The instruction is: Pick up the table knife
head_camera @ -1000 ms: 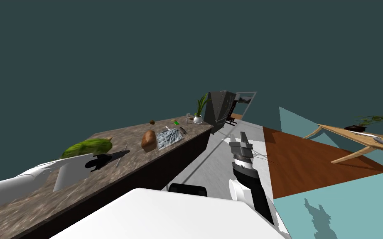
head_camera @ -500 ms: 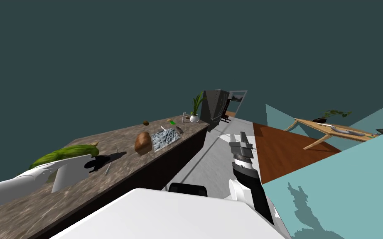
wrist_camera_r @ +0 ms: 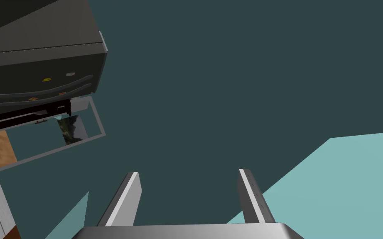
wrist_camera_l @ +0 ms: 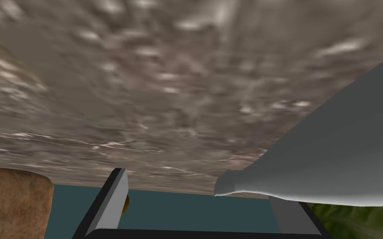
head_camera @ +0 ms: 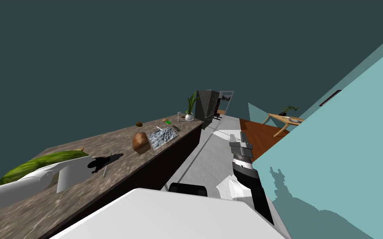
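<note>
Reaching over the brown counter (head_camera: 62, 199) at lower left, the left gripper (head_camera: 96, 164) has its fingers spread just beside the thin grey table knife (head_camera: 106, 165), which appears to lie on the counter ungrasped, so closing and lifting remain; the right gripper (head_camera: 240, 139) is also spread.

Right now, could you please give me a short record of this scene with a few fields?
surface: brown marbled counter
table knife: lying flat on the counter, not gripped
left pincer: open, over the counter at the knife
right pincer: open, away from the counter
nearby: brown loaf farther along; large green vegetable behind the left arm
</note>
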Controlling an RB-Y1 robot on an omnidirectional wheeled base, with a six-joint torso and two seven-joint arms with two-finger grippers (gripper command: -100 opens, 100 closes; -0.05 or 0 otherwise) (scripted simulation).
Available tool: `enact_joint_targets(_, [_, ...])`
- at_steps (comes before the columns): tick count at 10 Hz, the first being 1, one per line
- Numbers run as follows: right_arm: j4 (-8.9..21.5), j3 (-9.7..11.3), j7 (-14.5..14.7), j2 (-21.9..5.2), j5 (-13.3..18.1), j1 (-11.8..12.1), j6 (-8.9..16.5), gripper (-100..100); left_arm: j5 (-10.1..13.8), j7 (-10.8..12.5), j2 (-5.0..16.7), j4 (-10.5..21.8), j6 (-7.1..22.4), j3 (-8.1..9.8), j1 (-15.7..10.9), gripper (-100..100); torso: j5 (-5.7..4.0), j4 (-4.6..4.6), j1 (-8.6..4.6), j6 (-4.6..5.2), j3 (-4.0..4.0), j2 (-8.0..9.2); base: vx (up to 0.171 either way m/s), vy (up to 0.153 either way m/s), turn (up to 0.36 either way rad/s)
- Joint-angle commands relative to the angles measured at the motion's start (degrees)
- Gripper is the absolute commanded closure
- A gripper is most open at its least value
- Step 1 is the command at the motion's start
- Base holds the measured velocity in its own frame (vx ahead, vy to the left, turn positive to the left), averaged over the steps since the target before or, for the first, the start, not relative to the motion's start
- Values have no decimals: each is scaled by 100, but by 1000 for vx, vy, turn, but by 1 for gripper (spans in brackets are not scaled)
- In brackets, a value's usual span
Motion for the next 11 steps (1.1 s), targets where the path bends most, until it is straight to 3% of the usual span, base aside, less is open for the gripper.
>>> enact_joint_targets(1, [0, 0, 0, 0, 0, 0, 0, 0, 0, 0, 0, 0, 0, 0, 0, 100, 0, 0, 0, 0, 0, 0, -12, 4, 9])
enact_joint_targets(5, [0, 0, 0, 0, 0, 1, 0, 0, 4, 4, 6, 20, 35, -8, 17, 100, 5, 1, -4, 19, -11, -24, -2, 1, 6])
enact_joint_targets(6, [0, 0, 0, 0, 0, 1, 0, 0, 2, 2, 7, 19, 33, -8, 15, 0, 5, 0, -3, 18, -12, -25, 0, 0, 0])
enact_joint_targets(7, [0, 0, 0, 0, 0, 1, 0, 0, -37, -6, 84, -95, -84, 2, 41, 100, 6, 0, -3, 17, -12, -26, 77, -40, 265])
enact_joint_targets(11, [-1, 0, 0, 0, 0, 4, -1, 0, -257, -65, 337, -410, -470, -10, 156, 100, -4, -14, -36, 8, -49, -91, 167, -76, 344])
